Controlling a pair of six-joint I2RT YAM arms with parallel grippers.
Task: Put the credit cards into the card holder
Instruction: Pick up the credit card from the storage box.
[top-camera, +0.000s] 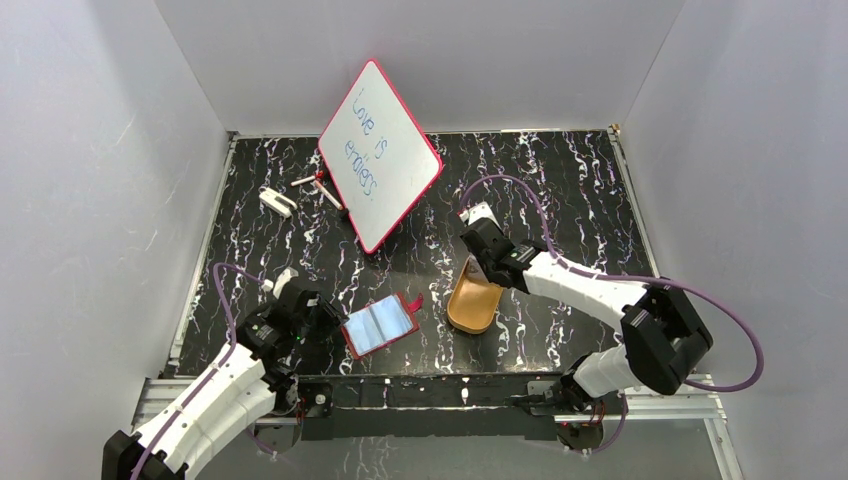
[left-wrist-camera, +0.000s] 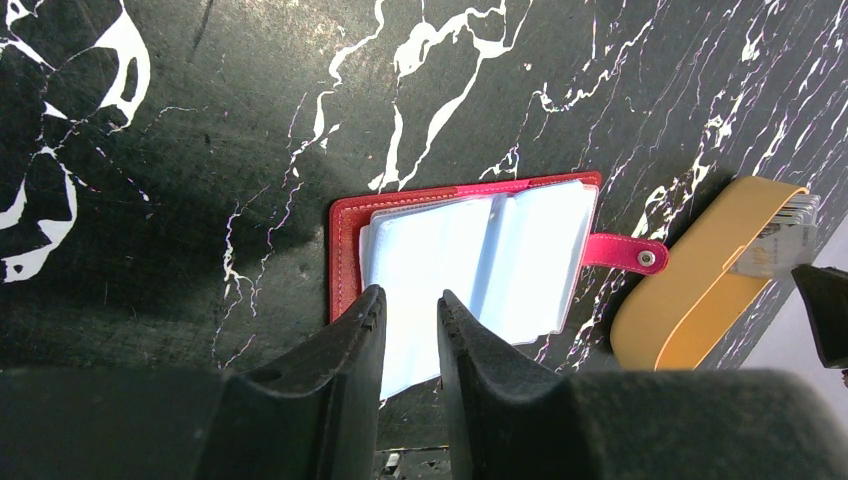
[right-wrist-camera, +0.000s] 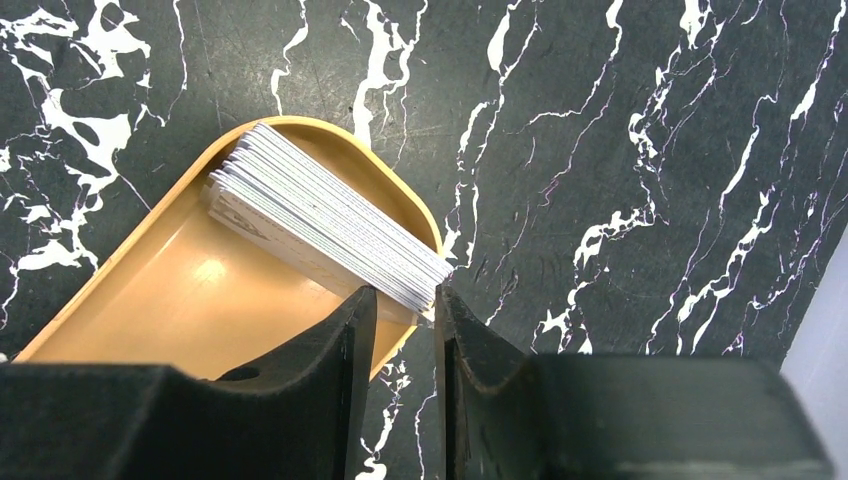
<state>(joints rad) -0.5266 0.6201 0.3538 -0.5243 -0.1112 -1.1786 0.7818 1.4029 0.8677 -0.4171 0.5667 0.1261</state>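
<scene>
the credit cards (right-wrist-camera: 320, 225) lie as one slanted stack inside the orange-tan oval tray (right-wrist-camera: 180, 290), leaning against its far rim, one corner reaching over the edge. the right tool (right-wrist-camera: 403, 305) hangs at that corner, its fingers a narrow gap apart with the end of the stack at the gap; i cannot tell whether they pinch any card. the card holder (left-wrist-camera: 470, 255) lies open and flat on the black marbled tabletop (top-camera: 560, 180), just left of the tray, clear bluish sleeves up, its snap tab (left-wrist-camera: 625, 252) pointing toward the tray. the left tool (left-wrist-camera: 408, 315) sits over the holder's near edge, fingers narrowly parted with a sleeve corner showing between them. farther back a red-framed whiteboard (top-camera: 380, 155) stands tilted, well apart from both.
</scene>
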